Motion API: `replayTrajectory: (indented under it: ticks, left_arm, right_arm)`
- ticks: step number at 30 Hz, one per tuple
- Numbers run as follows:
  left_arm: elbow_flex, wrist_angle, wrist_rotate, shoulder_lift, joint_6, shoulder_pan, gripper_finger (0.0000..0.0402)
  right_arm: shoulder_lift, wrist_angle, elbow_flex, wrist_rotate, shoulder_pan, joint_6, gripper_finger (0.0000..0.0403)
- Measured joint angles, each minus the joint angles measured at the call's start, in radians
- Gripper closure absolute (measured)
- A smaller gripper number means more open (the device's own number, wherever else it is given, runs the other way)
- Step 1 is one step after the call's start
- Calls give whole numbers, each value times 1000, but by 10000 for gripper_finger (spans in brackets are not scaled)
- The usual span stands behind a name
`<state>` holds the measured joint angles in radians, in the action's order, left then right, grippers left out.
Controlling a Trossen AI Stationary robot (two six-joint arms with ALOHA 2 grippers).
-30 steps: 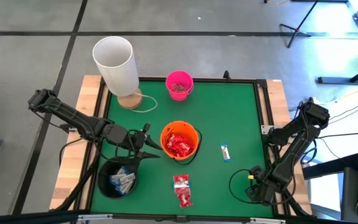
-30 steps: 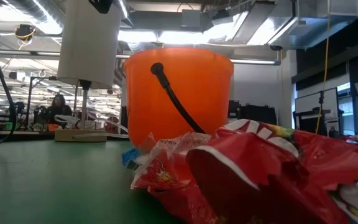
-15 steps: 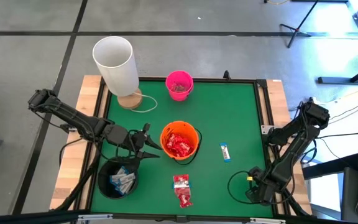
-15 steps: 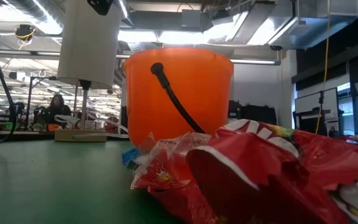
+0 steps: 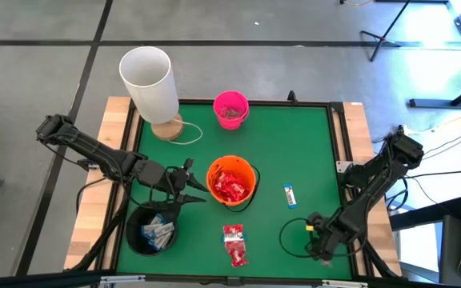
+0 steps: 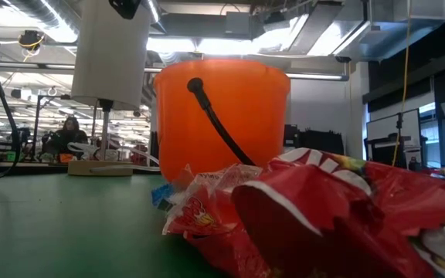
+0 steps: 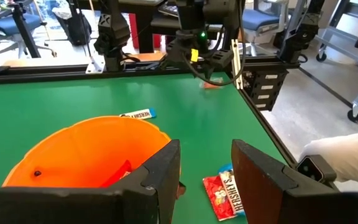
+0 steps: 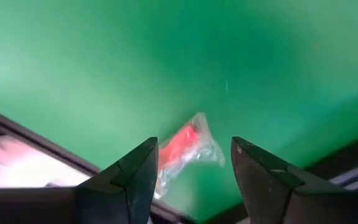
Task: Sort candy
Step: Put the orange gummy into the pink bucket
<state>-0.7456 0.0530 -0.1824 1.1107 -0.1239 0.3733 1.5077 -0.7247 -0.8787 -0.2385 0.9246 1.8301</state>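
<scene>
I hold my right gripper [image 8: 188,180] open over a clear-wrapped red candy [image 8: 185,146], lower right, lining up a pick; left gripper [image 7: 205,171] open, empty.

Evenly lit from overhead; green table mat [image 5: 310,144] bright, shadows soft and short. Strong white glare on floor at upper right corner in high view. Low view backlit by ceiling strip lights; orange bucket [image 6: 222,116] sharp, red candy packets [image 6: 323,216] up close soft and out of focus. Right wrist view blurred throughout, clear-wrapped red candy [image 8: 185,149] smeared, mat shading darker toward one side. Left wrist view crisp, own dark fingers [image 7: 160,180] slightly soft.
</scene>
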Motion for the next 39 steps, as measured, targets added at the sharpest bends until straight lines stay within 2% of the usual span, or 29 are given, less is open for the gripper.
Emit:
replayTrajectory:
  ticks: [9,18,22,32,35,39]
  left_arm:
    - [0,-6,-3,0,0,0,266]
    - [0,-15,-19,0,4,0,266]
    - [0,-15,-19,0,3,0,266]
    - [0,-15,-19,0,-4,0,266]
    - [0,-15,-19,0,-5,0,266]
    - [0,-15,-19,0,-6,0,266]
  right_arm:
    - [60,110,0,-90,33,101,203]
    - [196,222,0,-176,50,91,206]
    - [216,225,-2,-217,49,68,236]
    - [218,226,-1,-207,-1,-23,353]
    - [215,224,-7,-172,-30,-65,370]
    - [208,226,-35,-59,-70,-164,377]
